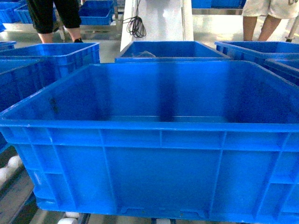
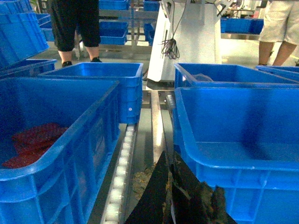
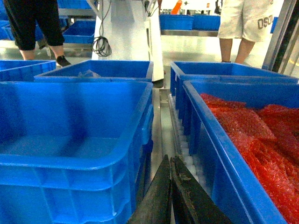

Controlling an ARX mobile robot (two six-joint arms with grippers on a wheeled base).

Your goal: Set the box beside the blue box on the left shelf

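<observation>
a large bright-blue box (image 1: pixel 159 140) fills the head view, its ribbed near wall at six o'clock and its inner floor bare, sitting on the left shelf (image 1: pixel 11 170), whose white rollers peek out at eight o'clock beneath its corner. behind it, at twelve o'clock, a second blue crate (image 1: pixel 170 50) stands in line, with more crates at ten and two o'clock. in the left wrist view the left gripper (image 2: pixel 174 193) sits at six o'clock, its dark fingers drawn together to a narrow point, gripping nothing visible, just beside the box's outer corner; whether they touch the wall is hard to tell. a crate holding red bags (image 2: pixel 32 144) lies at nine o'clock across the roller lane. in the right wrist view the right gripper (image 3: pixel 170 191) shows the same pinched-together fingers at six o'clock, in the gap between the box and a crate of red mesh bags (image 3: pixel 252 135) at three o'clock. two people (image 1: pixel 56 18) stand at the far edge near a white machine (image 1: pixel 159 21).
</observation>
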